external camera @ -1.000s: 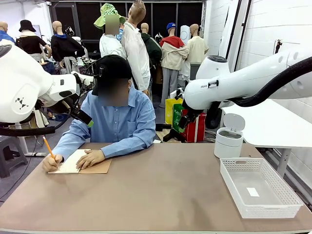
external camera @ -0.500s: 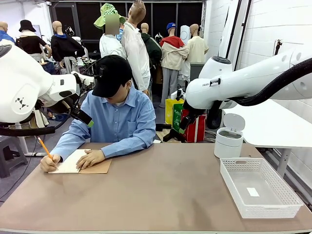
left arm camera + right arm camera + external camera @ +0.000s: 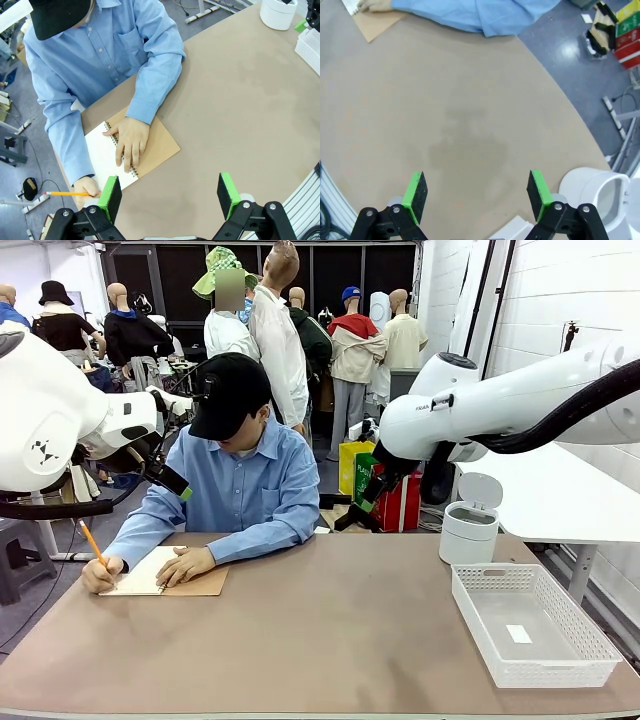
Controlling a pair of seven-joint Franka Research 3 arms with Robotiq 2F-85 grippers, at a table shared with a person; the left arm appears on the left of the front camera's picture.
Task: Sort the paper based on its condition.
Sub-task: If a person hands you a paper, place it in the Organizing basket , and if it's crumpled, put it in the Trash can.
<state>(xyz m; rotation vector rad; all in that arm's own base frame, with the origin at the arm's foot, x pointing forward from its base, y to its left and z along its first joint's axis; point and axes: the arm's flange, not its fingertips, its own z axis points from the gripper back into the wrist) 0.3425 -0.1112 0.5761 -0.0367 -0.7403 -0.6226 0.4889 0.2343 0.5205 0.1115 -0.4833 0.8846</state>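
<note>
- The left gripper (image 3: pixel 170 197) is hovering with its jaws spread wide and nothing between them; the spiral-bound notebook (image 3: pixel 131 154) is lying just beyond its left pad.
- The person is pinning the open page (image 3: pixel 102 156) flat with one hand (image 3: pixel 128 144) and writing with a pencil (image 3: pixel 67 193), so no loose sheet seems ready for sorting.
- The right gripper (image 3: pixel 476 197) is also gaping and empty, hanging above bare table (image 3: pixel 420 100), moving slowly.
- The white mesh basket (image 3: pixel 560 665) and lidded bin (image 3: pixel 470 520) are sitting on its side, likely the two destinations.

At your 3 o'clock: white brick wall (image 3: pixel 560 300) | 12 o'clock: dark panelled back wall (image 3: pixel 180 280) | underfoot: grey glossy floor (image 3: pixel 570 50) | brown table (image 3: pixel 330 630)
</note>
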